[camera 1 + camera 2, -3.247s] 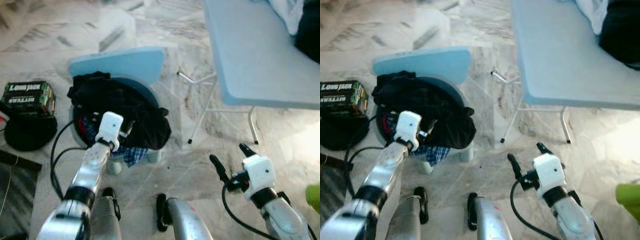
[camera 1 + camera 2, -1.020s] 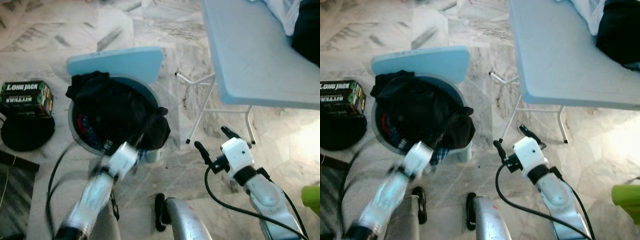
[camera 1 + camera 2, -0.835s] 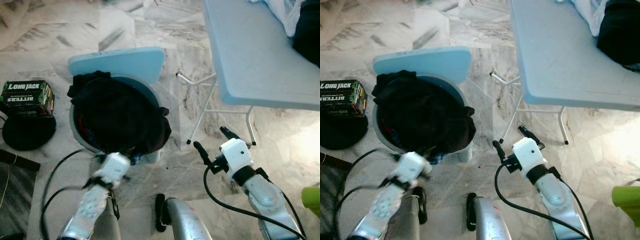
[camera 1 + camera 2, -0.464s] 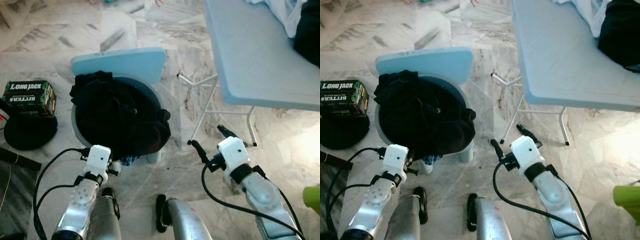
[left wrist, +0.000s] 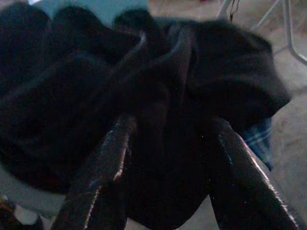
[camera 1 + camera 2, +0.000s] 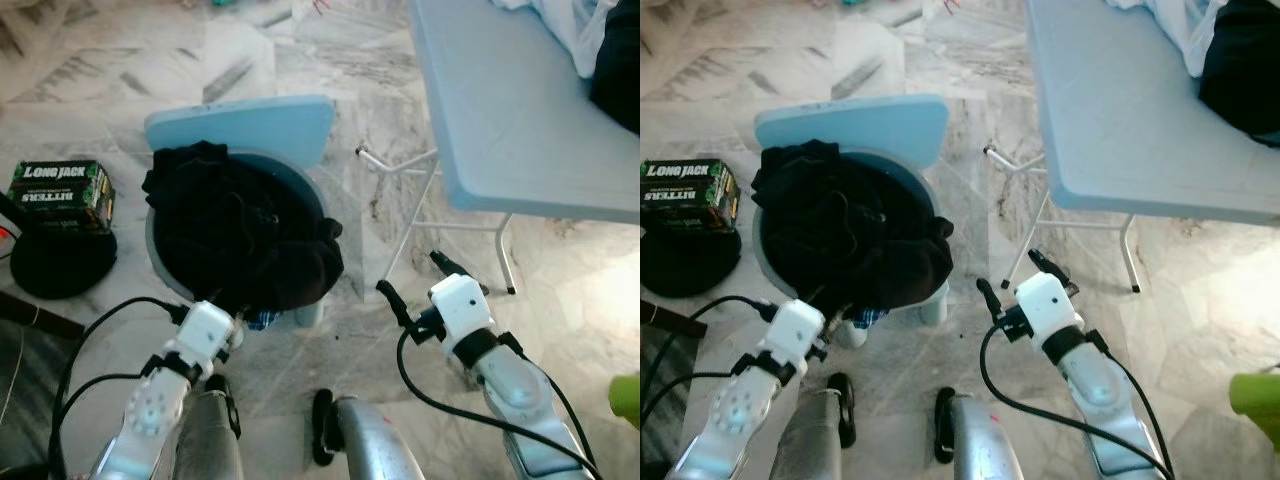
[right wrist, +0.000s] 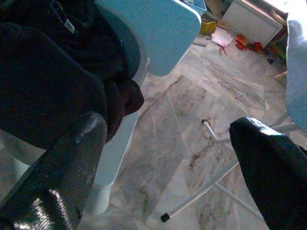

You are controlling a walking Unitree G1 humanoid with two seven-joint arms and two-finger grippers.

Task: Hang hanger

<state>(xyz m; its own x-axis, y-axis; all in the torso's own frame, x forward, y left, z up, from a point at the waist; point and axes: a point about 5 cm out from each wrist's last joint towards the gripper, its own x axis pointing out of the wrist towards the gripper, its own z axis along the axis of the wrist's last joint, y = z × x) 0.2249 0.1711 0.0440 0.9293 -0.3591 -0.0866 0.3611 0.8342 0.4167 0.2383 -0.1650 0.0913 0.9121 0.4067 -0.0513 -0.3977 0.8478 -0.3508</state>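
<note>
I've drawn my left gripper back out of the blue laundry basket; a few seconds ago it was reaching in among the dark clothes, and now it sits at the near rim, fingers partly open with the black clothing between them. My right gripper has moved in from the right and hovers over the marble floor between the basket and the folding surface, wide open and empty. I can't make out a hanger anywhere. If one is here, I'd guess it's buried under that black clothing, so the pull-back means I came away without it and must search again.
</note>
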